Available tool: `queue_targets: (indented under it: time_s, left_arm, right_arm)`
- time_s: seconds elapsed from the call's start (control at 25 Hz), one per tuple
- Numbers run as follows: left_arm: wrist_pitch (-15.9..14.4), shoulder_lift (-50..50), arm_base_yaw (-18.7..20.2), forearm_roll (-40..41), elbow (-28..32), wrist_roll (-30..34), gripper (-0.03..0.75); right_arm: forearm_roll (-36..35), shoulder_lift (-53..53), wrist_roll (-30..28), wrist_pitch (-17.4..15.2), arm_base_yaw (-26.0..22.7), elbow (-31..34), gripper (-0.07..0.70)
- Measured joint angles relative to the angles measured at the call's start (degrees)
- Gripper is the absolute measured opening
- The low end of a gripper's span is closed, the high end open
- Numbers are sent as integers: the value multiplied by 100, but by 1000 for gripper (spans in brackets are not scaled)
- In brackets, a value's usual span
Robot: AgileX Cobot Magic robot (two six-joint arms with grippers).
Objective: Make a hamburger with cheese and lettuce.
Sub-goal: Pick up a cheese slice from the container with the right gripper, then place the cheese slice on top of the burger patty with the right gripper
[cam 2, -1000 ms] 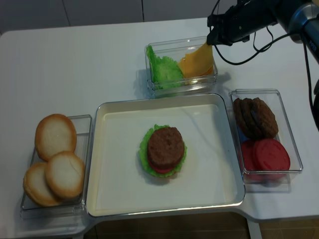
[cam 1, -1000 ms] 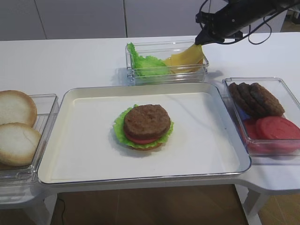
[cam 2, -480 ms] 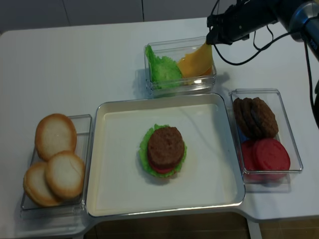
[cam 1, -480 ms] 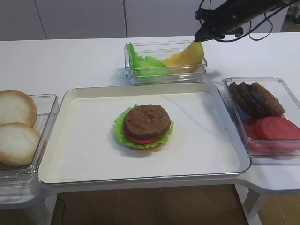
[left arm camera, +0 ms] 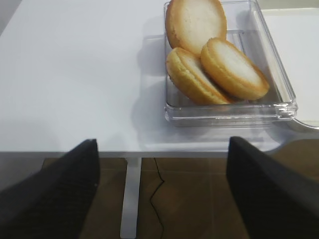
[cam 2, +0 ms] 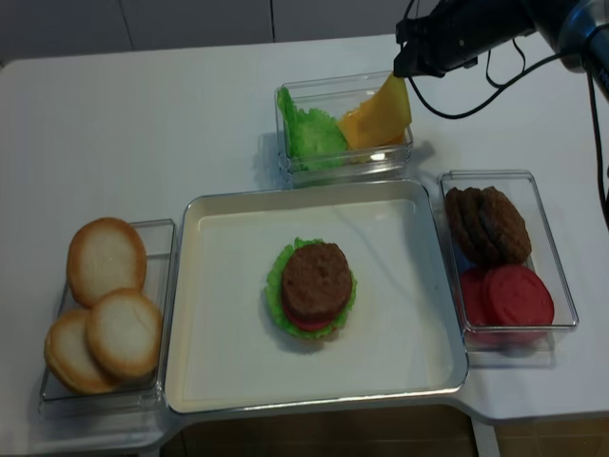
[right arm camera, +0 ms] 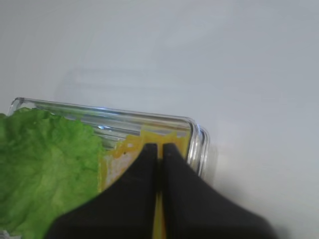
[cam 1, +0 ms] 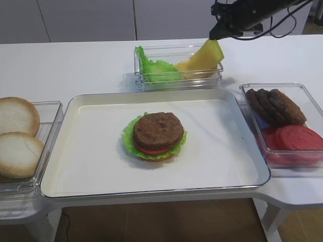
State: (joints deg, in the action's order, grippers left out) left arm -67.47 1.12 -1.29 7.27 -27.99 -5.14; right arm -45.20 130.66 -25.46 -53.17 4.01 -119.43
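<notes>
1. We see the cheese (cam 1: 202, 58), a yellow slice, pinched at its top corner between the closed fingers of the right gripper (cam 1: 216, 36). It hangs tilted, its lower part inside a clear box (cam 1: 177, 80) at the back of the table (cam 1: 75, 65).
2. The lettuce (cam 1: 159, 69) lies in the left half of the same box, just beside the cheese.
3. The hamburger (cam 1: 154, 135) sits near the middle of a white tray (cam 1: 91, 151), in front of the box: a brown patty on top, with tomato, green leaf and bun base under it.
4. A bin (cam 1: 303, 91) on the right holds brown patties (cam 1: 275, 106) and red tomato slices (cam 1: 298, 138). A bin (cam 1: 50, 113) on the left holds pale buns (cam 1: 17, 133).
5. The right wrist view shows what the high views cannot: the two dark fingers (right arm camera: 144, 199) pressed together with a thin yellow edge between them.
6. Only the left wrist view shows the left gripper (left arm camera: 162, 189): its fingers stand wide apart and empty, at the table edge near the buns.
</notes>
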Motion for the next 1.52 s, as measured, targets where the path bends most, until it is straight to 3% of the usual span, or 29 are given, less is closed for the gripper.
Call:
queue_targets:
  time_s: [0.36,0.88,1.24,1.52]
  left_arm:
    - [0,0,0,0,0,0,580]
    - [0,0,0,0,0,-7,580]
    - [0,0,0,0,0,-7,580]
    - [0,0,0,0,0,-7,580]
  right_arm:
    - [190,-527,-9,-154,0,-12,8]
    - [632,-1431,243,-663,0,37,8]
    - [746,-2658,247,-718,0,1033,8]
    - [769,-3648,247,-747,128,2168,8]
